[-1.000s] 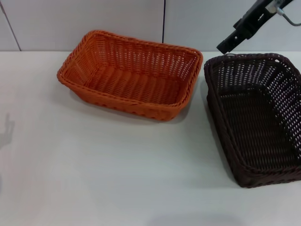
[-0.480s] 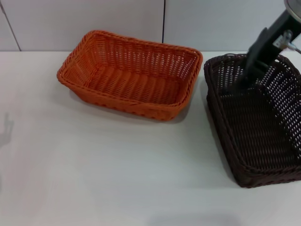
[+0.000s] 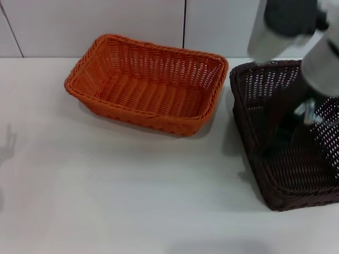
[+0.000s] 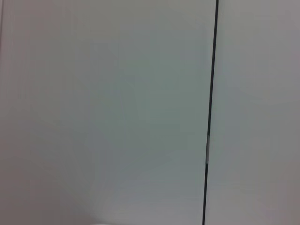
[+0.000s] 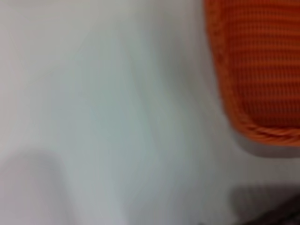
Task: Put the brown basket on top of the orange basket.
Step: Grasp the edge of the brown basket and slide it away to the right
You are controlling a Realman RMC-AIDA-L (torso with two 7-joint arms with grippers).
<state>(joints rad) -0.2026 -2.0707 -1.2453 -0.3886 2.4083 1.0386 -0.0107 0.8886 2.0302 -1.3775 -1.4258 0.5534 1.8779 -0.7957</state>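
Note:
The orange basket (image 3: 148, 84) sits on the white table (image 3: 106, 190) at the back, left of centre; its corner also fills a side of the right wrist view (image 5: 262, 70). To its right, at the table's right side, stands the brown basket (image 3: 265, 174), a small gap apart from it. My right arm comes down from the upper right, and my right gripper (image 3: 282, 135) hovers above the brown basket's left rim, dark against the dark weave. My left gripper is out of view; the left wrist view holds only a pale wall panel.
A pale wall with a dark vertical seam (image 3: 185, 24) runs behind the table. Bare table top lies in front of both baskets and at the left.
My right arm has swung down from above the brown basket's back rim to above its left rim. Neither basket has moved.

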